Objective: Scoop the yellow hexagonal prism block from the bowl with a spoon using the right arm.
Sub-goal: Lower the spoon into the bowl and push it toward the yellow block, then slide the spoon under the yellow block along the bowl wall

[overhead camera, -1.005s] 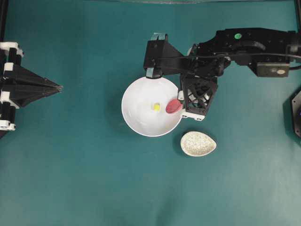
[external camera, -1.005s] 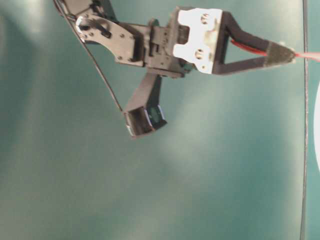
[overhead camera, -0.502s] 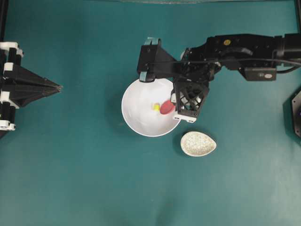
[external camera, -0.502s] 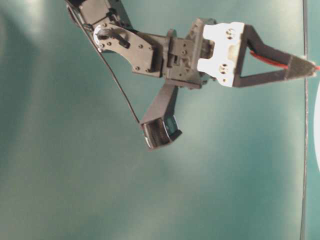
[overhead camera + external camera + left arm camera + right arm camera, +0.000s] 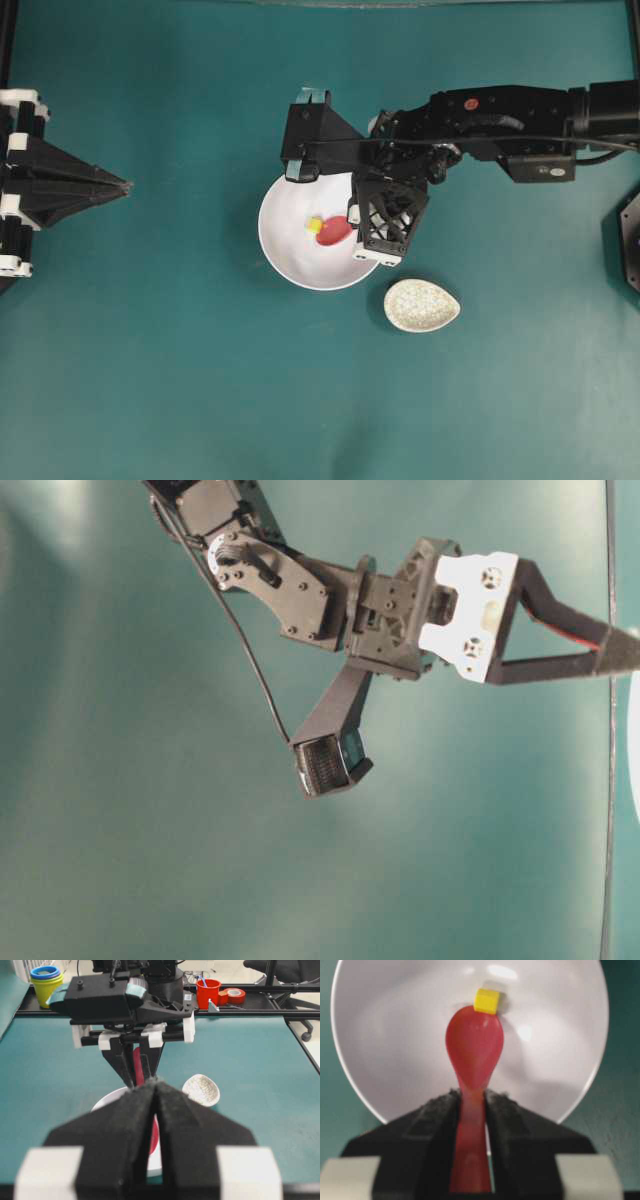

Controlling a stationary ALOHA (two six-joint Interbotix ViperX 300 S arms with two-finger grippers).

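Two black arms share the teal table (image 5: 200, 380) in the overhead view. At the far left edge of that frame the left gripper (image 5: 125, 186) sits parked, its two fingers pressed together into a point with nothing between them; its own wrist view confirms the pads meeting along a thin seam. Moving right, the white bowl (image 5: 285, 265) lies just left of the frame's centre. Inside it the yellow hexagonal prism block (image 5: 314, 225) rests on the bowl's floor, touching the far tip of the spoon (image 5: 333, 230), whose red scoop lies immediately to the block's right. In the right wrist view the block (image 5: 487, 1001) sits at the upper middle of the frame, right at the scoop's leading edge, not inside the scoop. Further right in the overhead view, the right gripper (image 5: 362, 226) hangs over the bowl's right rim, its fingers clamped on the spoon's handle; the wrist view shows the handle pinched between the two black pads. The right arm (image 5: 500, 110) stretches away toward the upper right of the frame. Below and right of the bowl, apart from it, lies a speckled spoon rest (image 5: 421, 305).
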